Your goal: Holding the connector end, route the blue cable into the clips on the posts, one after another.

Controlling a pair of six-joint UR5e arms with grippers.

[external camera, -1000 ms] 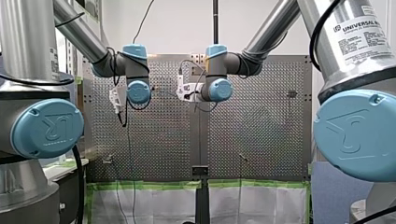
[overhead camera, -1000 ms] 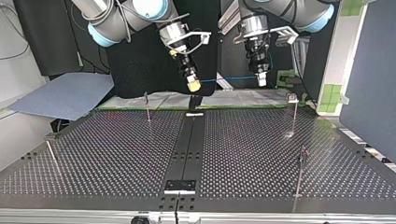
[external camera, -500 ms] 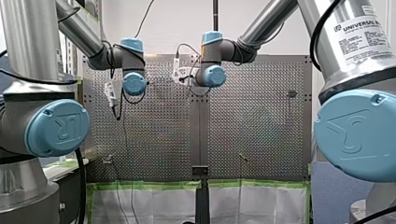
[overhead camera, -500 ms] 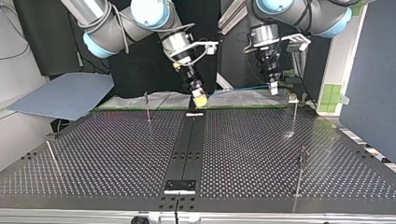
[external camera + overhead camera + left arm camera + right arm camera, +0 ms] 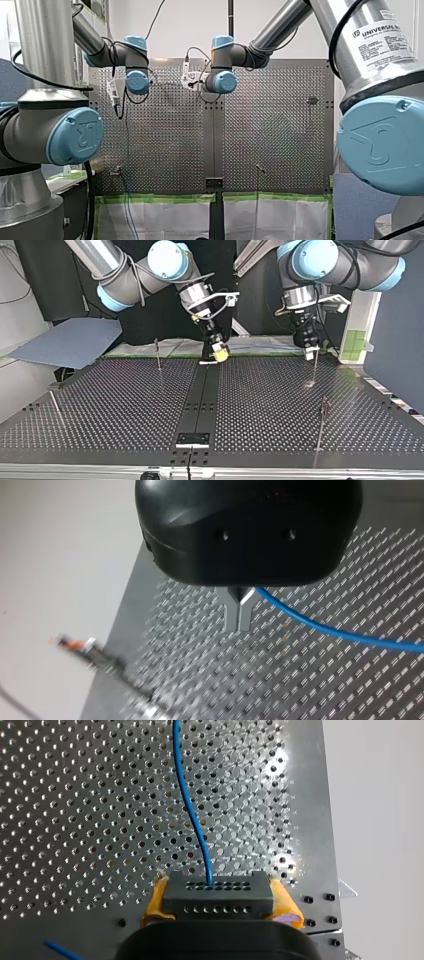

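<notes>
Clamping the dark connector between the right gripper's yellow-padded fingers, with the blue cable running ahead over the perforated table. Pinching that cable in the left gripper's closed metal fingers. Hovering both at the top view's far edge, left gripper just beside a post, right gripper over the dark centre strip.

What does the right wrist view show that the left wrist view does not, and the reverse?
Only the right wrist view shows the black connector clamped between the yellow pads of my right pincer. Only the left wrist view shows my left pincer, its metal fingers shut on the blue cable, and a blurred post near the edge of the perforated table. Both show that cable over that table.
</notes>
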